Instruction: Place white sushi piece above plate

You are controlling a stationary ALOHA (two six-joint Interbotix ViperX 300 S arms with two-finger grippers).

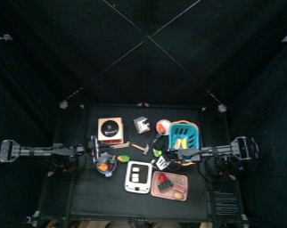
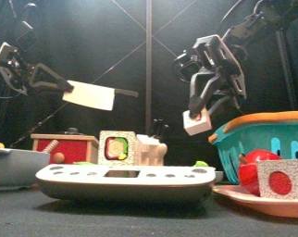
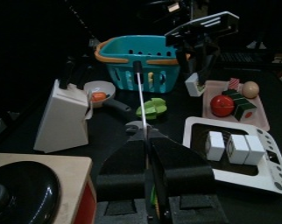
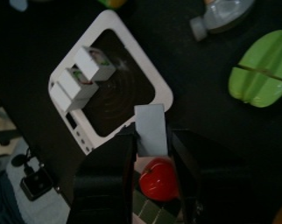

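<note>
Above the plate's (image 2: 273, 203) left edge, as the front view shows it, the right gripper (image 2: 199, 115) hangs clear of the table. Its two jaws are pinched on the white sushi piece (image 2: 196, 124). The piece is held in the air, higher than the plate and touching neither it nor anything else on the table. In the right wrist view the piece (image 4: 150, 129) shows as a pale rectangular block standing between the jaws. A red round toy (image 4: 157, 180) lies beneath them.

The plate rests at the table's front right. It carries the red round toy and a small block with a red face (image 2: 282, 178).

Directly behind the plate stands the blue basket (image 2: 266, 139). Just left of the plate lies the white tray (image 2: 124, 181), with blocks standing on it.

Well left of the plate, beyond the tray, the left gripper (image 3: 146, 166) is raised above the table. Its jaws appear pressed together on a thin pale slab (image 2: 90, 95), which its own wrist camera sees edge-on.
</note>
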